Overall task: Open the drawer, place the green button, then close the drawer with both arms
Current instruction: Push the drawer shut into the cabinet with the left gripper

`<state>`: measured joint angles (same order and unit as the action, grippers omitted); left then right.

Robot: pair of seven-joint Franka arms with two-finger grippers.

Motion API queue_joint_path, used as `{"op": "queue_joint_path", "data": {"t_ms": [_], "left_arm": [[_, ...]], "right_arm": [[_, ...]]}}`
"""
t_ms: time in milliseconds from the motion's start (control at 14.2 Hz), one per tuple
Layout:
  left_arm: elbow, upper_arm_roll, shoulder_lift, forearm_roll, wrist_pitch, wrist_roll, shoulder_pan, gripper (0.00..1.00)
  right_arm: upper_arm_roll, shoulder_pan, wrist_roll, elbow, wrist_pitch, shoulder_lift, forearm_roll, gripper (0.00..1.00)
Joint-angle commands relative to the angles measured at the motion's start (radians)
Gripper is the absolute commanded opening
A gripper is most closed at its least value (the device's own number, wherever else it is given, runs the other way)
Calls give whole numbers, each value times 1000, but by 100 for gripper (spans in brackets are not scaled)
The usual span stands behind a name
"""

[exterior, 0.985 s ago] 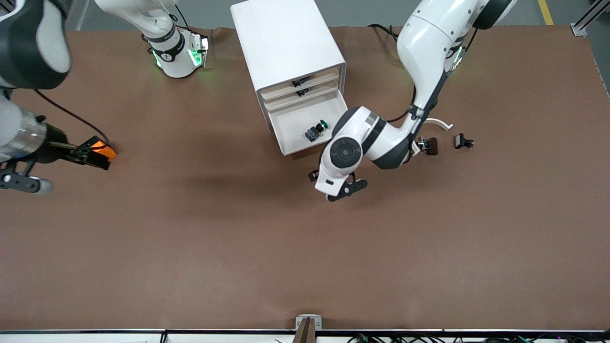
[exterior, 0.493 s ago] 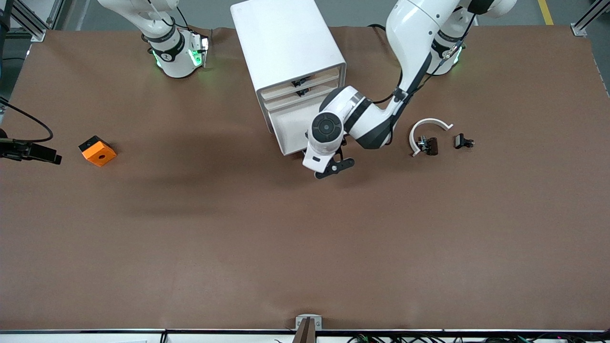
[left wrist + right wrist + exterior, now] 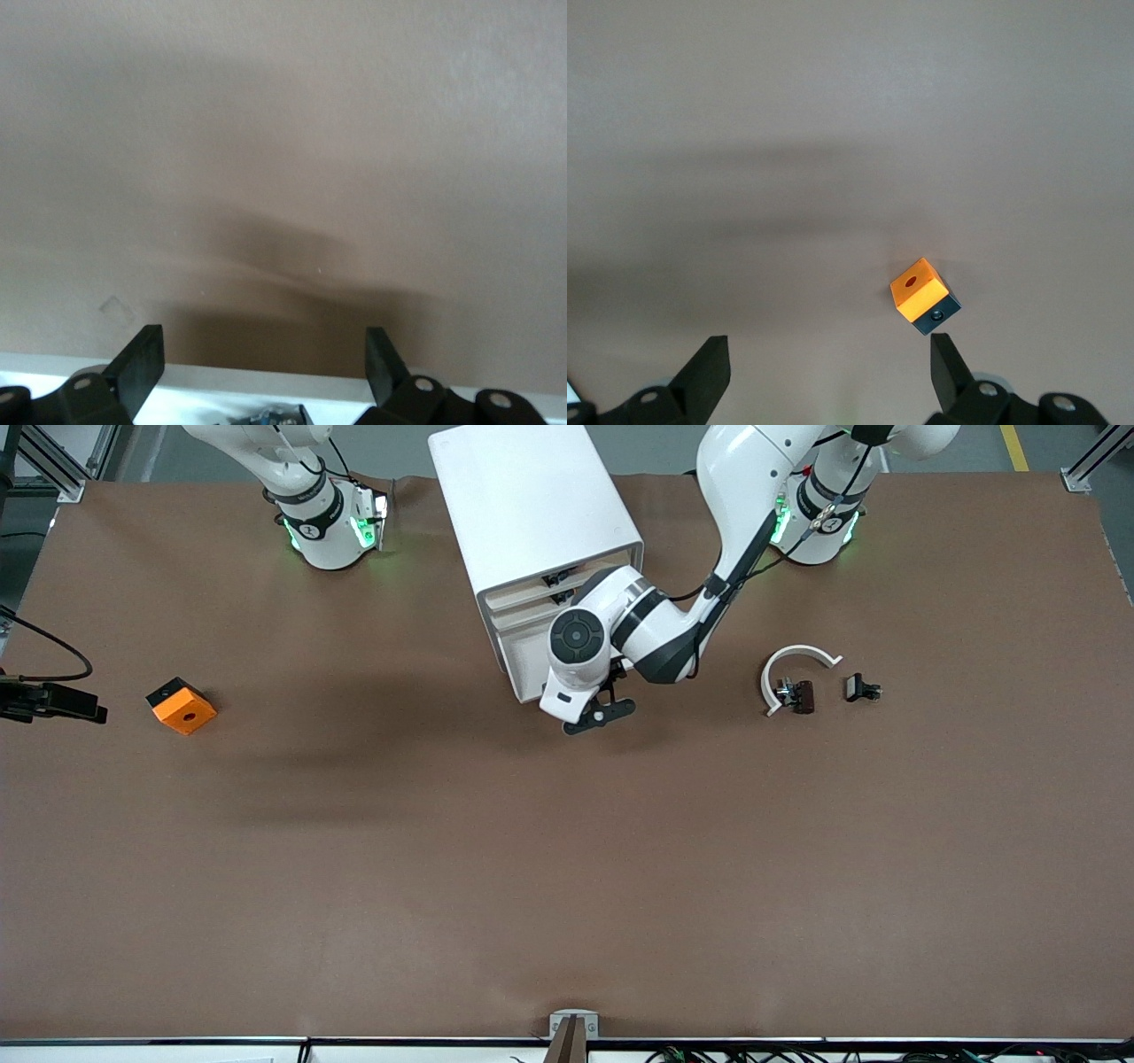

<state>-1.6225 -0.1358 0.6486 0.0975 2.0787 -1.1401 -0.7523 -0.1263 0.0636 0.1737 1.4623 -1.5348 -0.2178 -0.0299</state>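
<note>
Front view: drawer (image 3: 523,664) largely arm-covered

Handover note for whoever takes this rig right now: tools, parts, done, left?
Left tool: open, empty, low over the front edge of the pulled-out third cream-fronted drawer of the white boxy cabinet.
Right tool: open, empty, waiting over the table beside the orange block with a hole.
Green-capped black button: hidden under the left arm, probably in the drawer.
Done: drawer opened.
Left: confirm the button is inside, push the drawer shut.
</note>
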Motion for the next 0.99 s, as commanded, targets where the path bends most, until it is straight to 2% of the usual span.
{"op": "queue_joint_path", "data": {"t_ms": [0, 352, 633, 915], "left_arm": [[-36, 1, -23, -19, 11, -64, -38, 100], [-62, -22, -17, 10, 11, -87, -61, 100], [-59, -25, -6, 175, 11, -81, -56, 100], [-59, -25, -1, 302, 9, -78, -53, 100]], "right_arm": [[22, 12, 12, 6, 16, 29, -56, 100], [20, 18, 9, -63, 79, 26, -54, 100], [22, 18, 9, -89, 137, 43, -36, 100], [27, 12, 9, -51, 130, 129, -18, 100]]}}
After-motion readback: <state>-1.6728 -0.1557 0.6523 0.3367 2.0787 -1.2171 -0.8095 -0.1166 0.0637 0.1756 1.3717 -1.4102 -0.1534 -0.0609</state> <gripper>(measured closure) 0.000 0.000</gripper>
